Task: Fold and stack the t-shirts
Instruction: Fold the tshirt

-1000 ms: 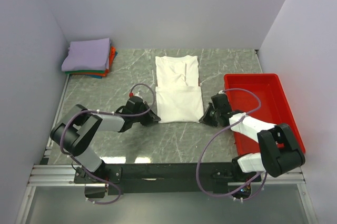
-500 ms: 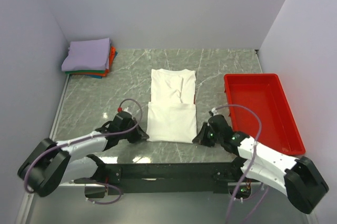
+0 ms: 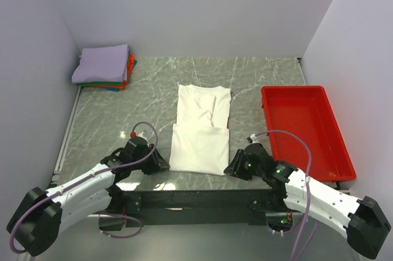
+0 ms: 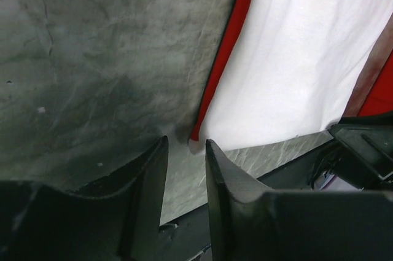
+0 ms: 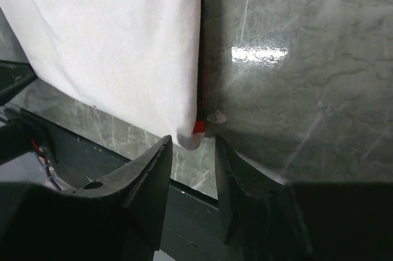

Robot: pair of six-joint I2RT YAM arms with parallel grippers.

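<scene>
A white t-shirt (image 3: 200, 131) lies folded in a long strip on the marble table, its near hem close to the front edge. A red print edge (image 4: 228, 49) peeks from under its left side. My left gripper (image 3: 163, 165) sits open at the near left corner (image 4: 195, 145), which lies just past its fingertips. My right gripper (image 3: 229, 169) is open at the near right corner (image 5: 189, 139), also free of the cloth. A stack of folded t-shirts (image 3: 103, 67), lavender on top, rests at the far left.
A red plastic tray (image 3: 334, 144) stands on the right side of the table. Grey walls close in the left, back and right. The black rail (image 3: 196, 199) carrying both arm bases runs along the near edge.
Both arms drew the white t-shirt toward the near edge with its corners pinched. Both jaws have now opened and let the corners go.
</scene>
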